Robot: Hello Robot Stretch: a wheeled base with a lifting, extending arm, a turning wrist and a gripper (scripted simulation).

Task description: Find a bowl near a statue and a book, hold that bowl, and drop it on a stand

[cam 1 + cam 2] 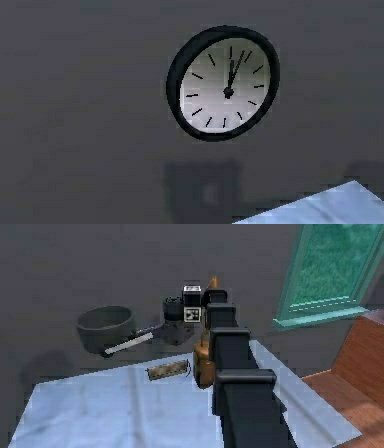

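The forward view shows one round wall clock (222, 82) with a dark rim and a pale face, mounted on a dark grey wall above the table (322, 206). Of the table, this view contains one pale blue corner at the lower right. The arm side view shows the same table (90, 409) from above, with the pale blue top spread across the lower part of the picture. The arm (235, 374), one dark square bar, crosses over the table and ends past its far edge, where two white squares (192, 304) with black marks stand. The gripper (150, 335) extends from the squares, beyond the far edge of the table. One dark grey bowl (107, 327) hangs at the finger end of the gripper, clear of the tabletop, with dark wall behind it; the gripper holds the bowl. The state of the fingers cannot be determined from the pictures. On the table, near its far edge, lies one small flat object (166, 372), brownish in colour. Just beside it stands one orange-brown object (204, 364), partly hidden by the arm; its shape cannot be determined. Beyond the far right corner of the table is one window (332, 269) with a teal frame.
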